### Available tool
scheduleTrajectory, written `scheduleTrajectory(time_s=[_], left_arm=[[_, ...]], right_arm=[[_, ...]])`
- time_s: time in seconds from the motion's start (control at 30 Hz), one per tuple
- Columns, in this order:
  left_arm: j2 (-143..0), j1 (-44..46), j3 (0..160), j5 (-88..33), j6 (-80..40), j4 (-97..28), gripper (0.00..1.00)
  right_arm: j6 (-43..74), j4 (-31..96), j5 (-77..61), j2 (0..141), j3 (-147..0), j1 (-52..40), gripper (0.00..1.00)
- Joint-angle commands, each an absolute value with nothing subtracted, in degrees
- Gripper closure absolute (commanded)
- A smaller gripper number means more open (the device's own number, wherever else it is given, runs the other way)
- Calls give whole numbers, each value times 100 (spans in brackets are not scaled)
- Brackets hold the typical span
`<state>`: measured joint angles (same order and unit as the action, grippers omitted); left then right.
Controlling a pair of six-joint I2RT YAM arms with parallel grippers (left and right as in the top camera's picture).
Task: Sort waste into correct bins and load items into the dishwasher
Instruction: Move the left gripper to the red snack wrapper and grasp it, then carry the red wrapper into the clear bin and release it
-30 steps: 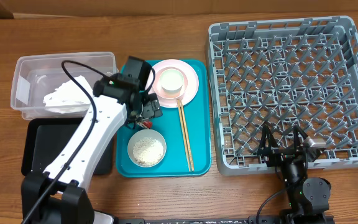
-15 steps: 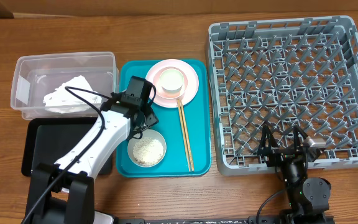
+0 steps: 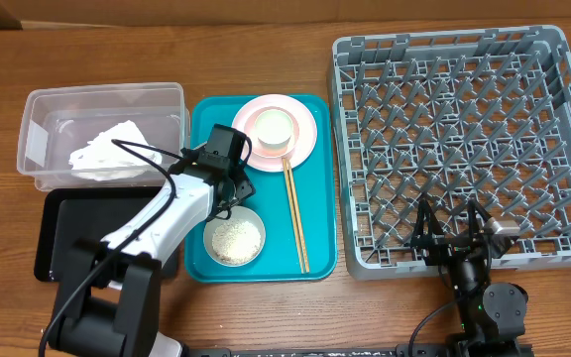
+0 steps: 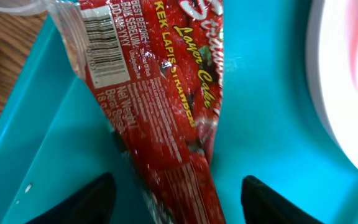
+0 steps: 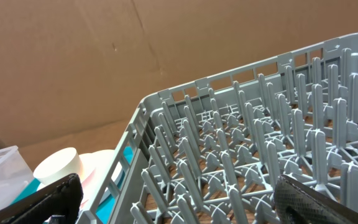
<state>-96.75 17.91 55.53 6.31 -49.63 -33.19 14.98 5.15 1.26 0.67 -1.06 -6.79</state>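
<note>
A red shiny snack wrapper (image 4: 173, 93) lies on the teal tray (image 4: 266, 112). My left gripper (image 4: 179, 205) is low over it and open, one finger on each side with a gap to the wrapper. In the overhead view the left gripper (image 3: 228, 180) hides the wrapper, between the pink plate (image 3: 305, 139) and the bowl of rice (image 3: 234, 238). A white cup (image 3: 274, 129) stands on the plate and the chopsticks (image 3: 295, 213) lie beside it. The napkin (image 3: 107, 157) sits in the clear tub (image 3: 43, 104). My right gripper (image 5: 179, 211) stands open at the front edge of the grey rack (image 3: 464, 139).
The black tray (image 3: 57, 238) lies in front of the clear tub, partly under my left arm. The teal tray (image 3: 315, 263) sits between the tubs and the rack. In the right wrist view the rack's pegs (image 5: 260, 137) fill the frame, with the cup (image 5: 58, 168) beyond.
My left arm has come almost straight down over the wrapper on the teal tray. The right arm has not moved.
</note>
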Motion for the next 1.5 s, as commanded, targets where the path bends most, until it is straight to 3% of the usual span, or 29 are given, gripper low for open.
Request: scheduleTrajectory(time_s=[0.0,0.13,0.17,0.3,0.37,0.7,1.1,1.47], left_arm=[[-9815,1793,5494,749,-5061,-3267,46],[-9835,1793,5494,751,-5057,-3267,56],[-9843,1793,5494,794,-5057,-3249,66],[-9852,1793,5494,792,-4917,-3251,90],[-9852,1793,5494,790,-4799,-3249,96],[-9780,1791,5808,746,-4410,-3474,96],[-9229,1688,7474,1011,-3933,-4556,96],[-9214,62,8062,1350,-3780,-4517,96]], right_arm=[[1481,473,93,16,-45,-676,0],[1479,473,93,16,-45,-676,0],[1479,473,93,16,-45,-676,0],[1481,475,93,16,-45,-676,0],[1481,473,93,16,-45,-676,0],[1481,473,93,16,-45,-679,0],[1481,473,93,16,-45,-676,0],[1481,475,93,16,-45,-676,0]])
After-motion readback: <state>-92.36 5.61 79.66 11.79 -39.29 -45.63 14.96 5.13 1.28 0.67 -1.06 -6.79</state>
